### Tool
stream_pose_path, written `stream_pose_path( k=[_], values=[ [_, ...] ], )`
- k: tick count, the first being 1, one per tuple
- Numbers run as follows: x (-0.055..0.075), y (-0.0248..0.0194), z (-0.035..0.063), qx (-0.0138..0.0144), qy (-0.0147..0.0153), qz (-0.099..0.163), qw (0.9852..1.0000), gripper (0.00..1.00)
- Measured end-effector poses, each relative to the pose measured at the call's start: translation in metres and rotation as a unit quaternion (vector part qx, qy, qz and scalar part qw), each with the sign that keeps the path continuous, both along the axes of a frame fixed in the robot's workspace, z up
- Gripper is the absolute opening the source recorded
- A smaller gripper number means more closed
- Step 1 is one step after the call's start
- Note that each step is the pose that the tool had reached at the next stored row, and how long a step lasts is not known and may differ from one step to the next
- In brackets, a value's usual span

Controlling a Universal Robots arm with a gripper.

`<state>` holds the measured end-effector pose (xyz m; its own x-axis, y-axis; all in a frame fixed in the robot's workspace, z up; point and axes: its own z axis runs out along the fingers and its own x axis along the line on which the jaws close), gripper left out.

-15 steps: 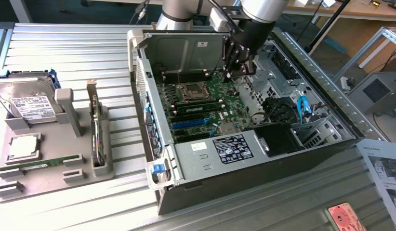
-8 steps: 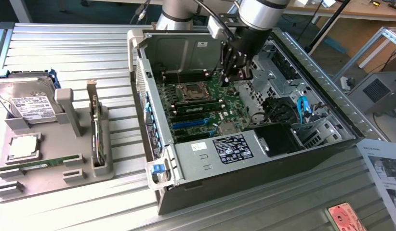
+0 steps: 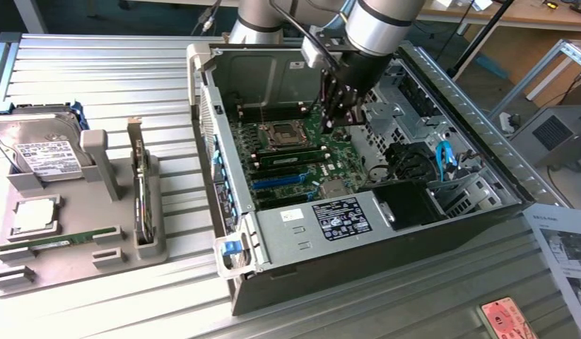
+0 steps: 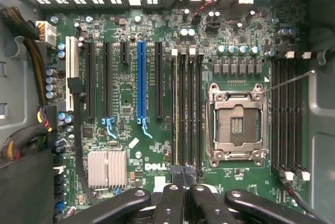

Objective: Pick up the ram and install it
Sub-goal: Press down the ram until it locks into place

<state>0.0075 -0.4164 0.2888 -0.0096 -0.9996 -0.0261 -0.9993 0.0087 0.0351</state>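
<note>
**End effector (image 4: 183, 176) clenched over slots, ram in tray**

Its fingers are pressed together, grasping nothing, over the end of the black memory slots (image 4: 187, 114) beside the socket (image 4: 235, 124), inside the open case (image 3: 300, 227). Well apart, at the exterior view's left, the ram (image 3: 59, 241) lies flat in a grey tray (image 3: 121, 263) on the worktop (image 3: 102, 70).

Tool (image 4: 183, 178) body cropped at the edge, hard drive (image 3: 41, 141) label text too small to read
</note>
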Motion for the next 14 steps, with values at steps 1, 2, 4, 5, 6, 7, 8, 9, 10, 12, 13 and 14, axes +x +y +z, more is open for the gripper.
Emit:
stream_pose_path(
  k=[1,2,4,5,6,7,8,9,10,12,13,14],
  values=[
    [0.0,0.0,-0.0017,0.0,0.0,0.0,1.0,0.11],
    [0.0,0.0,-0.0036,-0.0001,0.0,0.0,1.0,0.11],
    [0.0,0.0,-0.0075,0.0,0.0,0.0,1.0,0.11],
    [0.0,0.0,-0.0093,0.0,0.0,0.0,1.0,0.11],
    [0.0,0.0,-0.0122,-0.0001,0.0,0.0,1.0,0.11],
    [0.0,0.0,-0.0144,-0.0001,0.0,0.0,1.0,0.11],
    [0.0,0.0,-0.0164,-0.0001,0.0,0.0,1.0,0.11],
    [0.0,0.0,-0.0189,0.0,0.0,0.0,1.0,0.11],
    [0.0,0.0,-0.0207,0.0,0.0,0.0,1.0,0.11],
    [0.0,0.0,-0.0254,-0.0001,0.0,0.0,1.0,0.11],
    [0.0,-0.0001,-0.0278,0.0,0.0,0.0,1.0,0.11],
    [0.0,-0.0002,-0.0299,0.0,0.0,0.0,1.0,0.11]
  ],
)
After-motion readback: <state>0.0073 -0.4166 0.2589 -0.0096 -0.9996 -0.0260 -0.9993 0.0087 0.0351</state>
